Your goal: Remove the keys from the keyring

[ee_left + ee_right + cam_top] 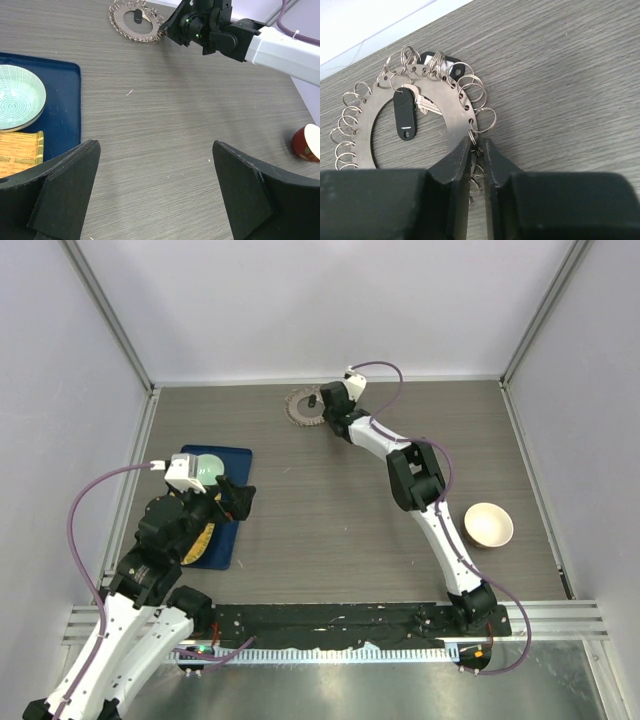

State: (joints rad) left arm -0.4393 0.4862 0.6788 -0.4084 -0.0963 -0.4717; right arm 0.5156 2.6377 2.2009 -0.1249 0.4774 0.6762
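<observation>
The keyring (303, 406) (136, 21) (460, 117) lies flat at the far edge of the table (350, 510), close to the back wall. Two keys (403, 114) hang from its fringe of small wire loops. One lies inside the ring, and its black head bears a short pale dash too small to read as writing. The other, at the far rim, is mostly hidden behind the loops.

The ring's near rim is cut off behind the right gripper (476, 147) (328, 406), whose fingers are pressed almost together on that rim, with a loop caught in the narrow slit between them. In the top view the keys (311, 400) are only a dark speck.

The left gripper (155, 146) (238, 498) hangs well apart from the ring, beside a blue tray (65, 120). Its fingers are spread wide and hold nothing.
</observation>
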